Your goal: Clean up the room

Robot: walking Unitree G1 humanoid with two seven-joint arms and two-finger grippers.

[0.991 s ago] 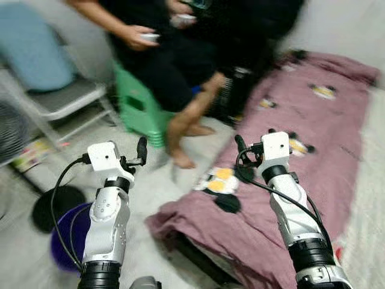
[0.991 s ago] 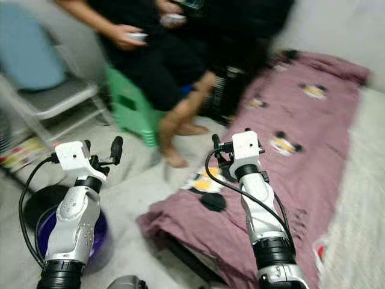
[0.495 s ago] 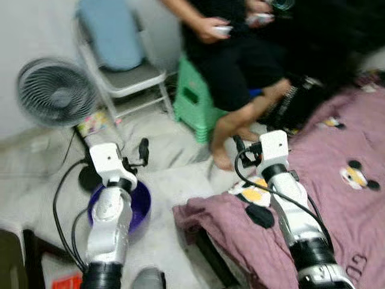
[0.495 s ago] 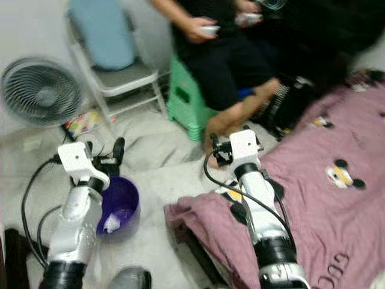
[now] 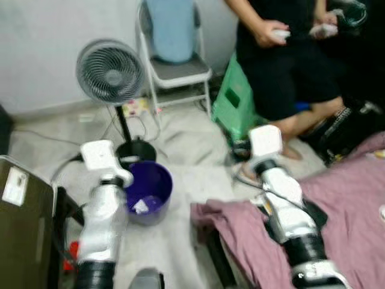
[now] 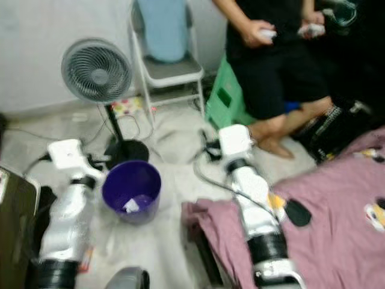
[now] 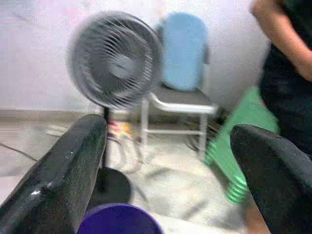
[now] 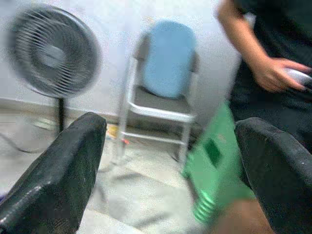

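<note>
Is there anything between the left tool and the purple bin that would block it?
Nothing visible does. The left tool is open and empty, raised beside the purple bin, whose mouth is uncovered with a white scrap inside. The fan's black base stands just behind the bin, not in between.

Grey pedestal fan (image 5: 110,72) stood by white wall, black round base on floor. Folding metal chair (image 5: 174,69) just beside fan, blue cushion (image 5: 171,27) propped on backrest. Green plastic stool (image 5: 233,107) near chair, seated person (image 5: 289,60) in black on it, small white objects in both hands.
</note>
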